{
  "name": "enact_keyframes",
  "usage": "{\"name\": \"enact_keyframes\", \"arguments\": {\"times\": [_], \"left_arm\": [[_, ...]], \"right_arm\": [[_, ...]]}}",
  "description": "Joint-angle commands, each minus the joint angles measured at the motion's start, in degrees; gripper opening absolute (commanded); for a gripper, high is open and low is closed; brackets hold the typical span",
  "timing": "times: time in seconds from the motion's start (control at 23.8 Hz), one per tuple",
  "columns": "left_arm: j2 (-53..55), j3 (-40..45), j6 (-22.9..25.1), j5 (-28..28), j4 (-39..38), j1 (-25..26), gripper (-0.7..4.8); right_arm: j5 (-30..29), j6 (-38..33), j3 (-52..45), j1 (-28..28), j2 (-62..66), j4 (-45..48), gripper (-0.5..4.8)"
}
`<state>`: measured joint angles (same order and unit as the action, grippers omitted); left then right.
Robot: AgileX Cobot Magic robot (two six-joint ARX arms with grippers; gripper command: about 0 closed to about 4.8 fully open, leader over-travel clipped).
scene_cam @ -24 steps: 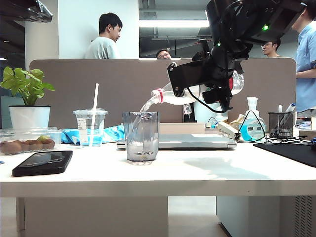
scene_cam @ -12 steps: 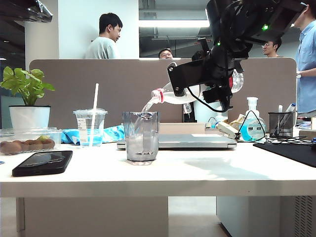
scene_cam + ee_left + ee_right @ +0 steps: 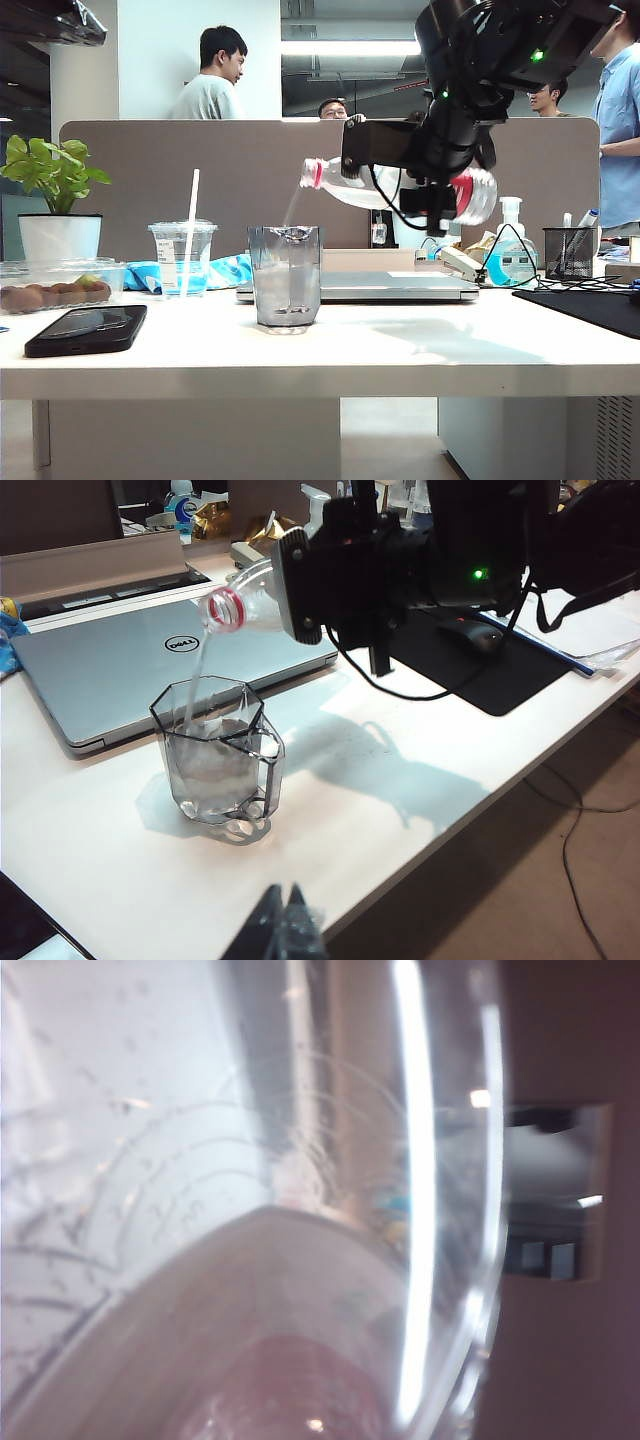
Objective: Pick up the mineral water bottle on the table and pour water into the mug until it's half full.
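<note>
The only readable mark is the round "DELL" logo on the silver lid of the closed laptop (image 3: 150, 670), at about 11 o'clock from the mug (image 3: 218, 752); the printing on the mineral water bottle (image 3: 480, 195) label is too blurred to read

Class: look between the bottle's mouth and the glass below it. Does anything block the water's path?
Nothing visible does. The right gripper holds the mineral water bottle tilted above the mug, and the stream falls straight into its open top.
</note>
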<state>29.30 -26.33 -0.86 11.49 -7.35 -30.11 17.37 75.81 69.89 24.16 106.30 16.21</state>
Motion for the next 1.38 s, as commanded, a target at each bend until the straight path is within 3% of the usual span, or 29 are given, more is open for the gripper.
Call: {"name": "enact_keyframes", "arguments": {"times": [0.04,0.17,0.25,0.38,0.5,0.67,0.8,1.01,1.05,1.17,1.26,1.38], "left_arm": [[-0.11,-0.33,0.42,0.11,0.55,0.07,-0.04],[-0.11,-0.33,0.42,0.11,0.55,0.07,-0.04],[-0.11,-0.33,0.42,0.11,0.55,0.07,-0.04],[-0.11,-0.33,0.42,0.11,0.55,0.07,-0.04],[-0.11,-0.33,0.42,0.09,0.55,0.07,-0.04],[-0.11,-0.33,0.42,0.11,0.57,0.07,-0.04],[-0.09,-0.33,0.42,0.09,0.5,0.07,-0.04],[-0.09,-0.33,0.42,0.09,0.55,0.07,-0.04],[-0.09,-0.33,0.42,0.11,0.55,0.07,-0.04],[-0.11,-0.33,0.42,0.09,0.55,0.07,-0.04],[-0.09,-0.33,0.42,0.11,0.55,0.07,-0.04],[-0.11,-0.33,0.42,0.11,0.55,0.07,-0.04]], "right_arm": [[-7.13,-17.79,0.0,0.11,-0.52,0.13,2.65],[-15.32,-37.16,-0.02,-0.37,-0.39,1.22,2.64],[-18.58,-45.16,-1.01,-0.76,0.09,4.28,2.65],[-21.66,-51.54,-8.59,-1.03,0.11,19.8,2.65],[-22.84,-65.29,-17.03,-1.79,1.7,36.83,2.65],[-21.99,-75.58,-20.0,-1.81,7.08,49.35,2.65],[-21.97,-79.32,-20.0,-1.77,10.08,52.26,2.65],[-21.35,-79.32,-20.0,-1.77,12.31,51.67,2.67],[-21.35,-79.32,-20.0,-1.77,12.31,51.67,2.83],[-21.4,-79.28,-20.0,-1.77,12.31,51.71,4.33],[-21.57,-79.28,-20.02,-1.7,12.26,51.74,4.75],[-21.55,-79.21,-20.46,-1.64,11.47,51.76,4.79]]}}
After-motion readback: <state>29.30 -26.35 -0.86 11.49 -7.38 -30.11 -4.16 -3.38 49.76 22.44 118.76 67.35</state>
